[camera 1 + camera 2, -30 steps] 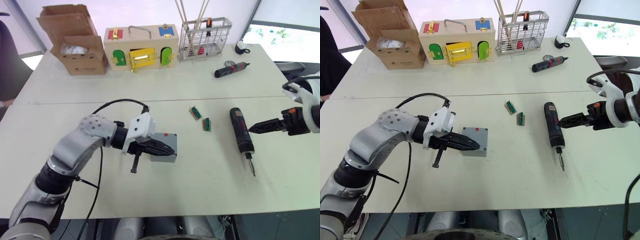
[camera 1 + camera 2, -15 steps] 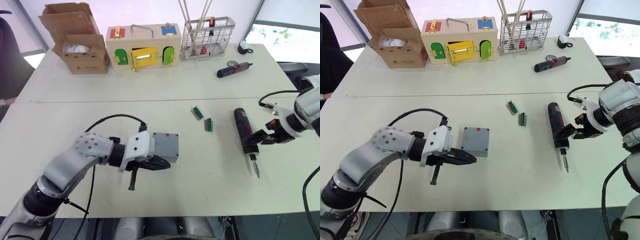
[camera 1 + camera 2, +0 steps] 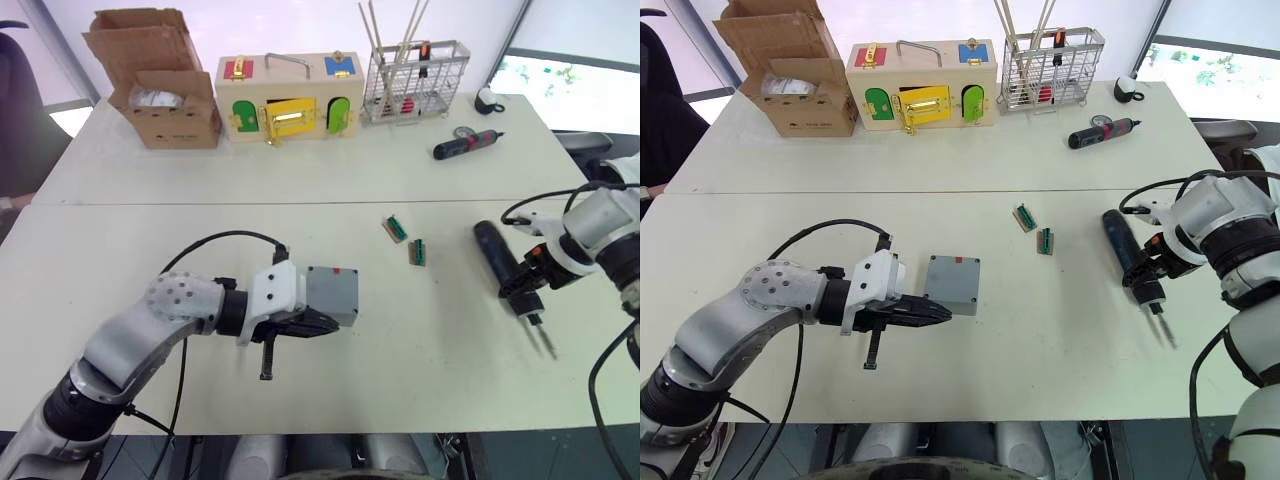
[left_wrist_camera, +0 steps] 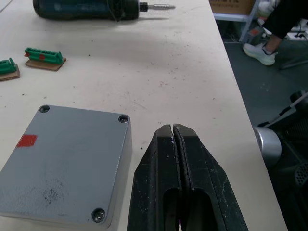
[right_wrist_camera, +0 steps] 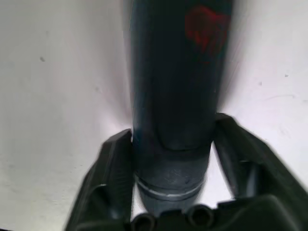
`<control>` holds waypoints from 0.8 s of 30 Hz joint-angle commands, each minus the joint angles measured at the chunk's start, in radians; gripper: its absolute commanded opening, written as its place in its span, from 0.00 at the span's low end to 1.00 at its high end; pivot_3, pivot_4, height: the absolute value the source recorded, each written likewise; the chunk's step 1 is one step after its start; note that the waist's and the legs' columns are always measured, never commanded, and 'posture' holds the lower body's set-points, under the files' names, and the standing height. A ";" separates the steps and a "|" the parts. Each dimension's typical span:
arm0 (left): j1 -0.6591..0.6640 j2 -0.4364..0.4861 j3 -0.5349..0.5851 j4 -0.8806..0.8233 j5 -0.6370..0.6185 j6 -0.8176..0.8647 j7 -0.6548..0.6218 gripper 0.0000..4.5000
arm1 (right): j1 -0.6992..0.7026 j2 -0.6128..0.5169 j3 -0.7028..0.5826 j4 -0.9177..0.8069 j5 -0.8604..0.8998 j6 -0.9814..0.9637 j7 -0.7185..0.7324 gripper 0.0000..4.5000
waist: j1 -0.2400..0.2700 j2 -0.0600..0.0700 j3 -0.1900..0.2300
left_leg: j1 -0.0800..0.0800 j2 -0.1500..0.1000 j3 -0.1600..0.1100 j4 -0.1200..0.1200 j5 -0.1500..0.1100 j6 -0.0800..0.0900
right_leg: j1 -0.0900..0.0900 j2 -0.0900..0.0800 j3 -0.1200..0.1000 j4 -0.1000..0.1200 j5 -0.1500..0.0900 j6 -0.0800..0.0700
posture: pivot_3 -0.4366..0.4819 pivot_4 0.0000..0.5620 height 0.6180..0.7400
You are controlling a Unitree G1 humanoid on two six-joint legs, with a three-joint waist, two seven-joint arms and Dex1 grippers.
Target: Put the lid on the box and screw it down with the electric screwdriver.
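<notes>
Table (image 3: 940, 160) carries my work: the box (image 3: 952, 283) sits near the middle with the lid (image 4: 62, 159) already on it, a red mark at one edge and screw heads showing in its corners. Left gripper (image 4: 174, 139) hovers just beside the box, fingers pressed together and empty. Right gripper (image 3: 1145, 272) straddles the electric screwdriver (image 3: 1127, 254) near its bit end, fingers (image 5: 113, 168) against both sides of the barrel; tool lies flat on the table's right side.

On my table (image 3: 330, 395), the box (image 3: 331, 295) sits just right of my left gripper (image 3: 322, 326); the electric screwdriver (image 3: 503, 265) lies far right, between my right gripper (image 3: 522, 285)'s fingers.
</notes>
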 commanded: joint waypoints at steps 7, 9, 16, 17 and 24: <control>0.003 -0.007 -0.001 -0.014 0.012 -0.019 0.018 0.00 | 0.119 0.022 -0.011 -0.040 -0.059 -0.036 0.007 0.41 | 0.003 -0.009 -0.006 | 0.013 0.000 -0.003 -0.004 -0.001 0.000 | 0.019 0.000 -0.002 -0.013 0.000 0.000 | 0.48 0.27 1.00; -0.001 -0.010 -0.002 -0.006 0.013 -0.021 0.019 0.00 | 0.128 0.016 -0.018 -0.052 -0.068 -0.035 0.017 0.41 | 0.006 -0.009 -0.006 | 0.013 0.000 -0.003 -0.004 -0.002 0.000 | 0.019 -0.001 -0.002 -0.014 0.000 0.000 | 0.48 0.27 1.00; -0.012 -0.018 -0.003 0.048 0.033 -0.050 0.006 0.00 | 0.034 0.068 -0.175 0.088 -0.068 -0.022 -0.026 0.41 | 0.012 -0.010 -0.007 | 0.013 0.000 -0.002 -0.004 -0.002 -0.001 | 0.019 -0.001 -0.002 -0.015 0.000 -0.001 | 0.48 0.27 1.00; -0.022 -0.019 -0.003 0.068 0.036 -0.057 -0.001 0.00 | -0.027 0.075 -0.236 0.136 -0.045 0.014 -0.031 0.41 | 0.009 -0.009 -0.006 | 0.013 0.000 -0.002 -0.004 -0.002 -0.001 | 0.019 -0.001 -0.002 -0.015 0.000 -0.001 | 0.48 0.27 1.00; -0.086 0.000 0.028 0.189 0.050 -0.094 -0.065 0.00 | -0.336 0.050 -0.780 0.374 0.105 0.213 -0.276 0.41 | 0.000 0.021 0.009 | -0.002 -0.001 0.005 -0.004 0.001 -0.006 | -0.003 -0.001 0.004 -0.007 0.001 0.000 | 0.48 0.27 1.00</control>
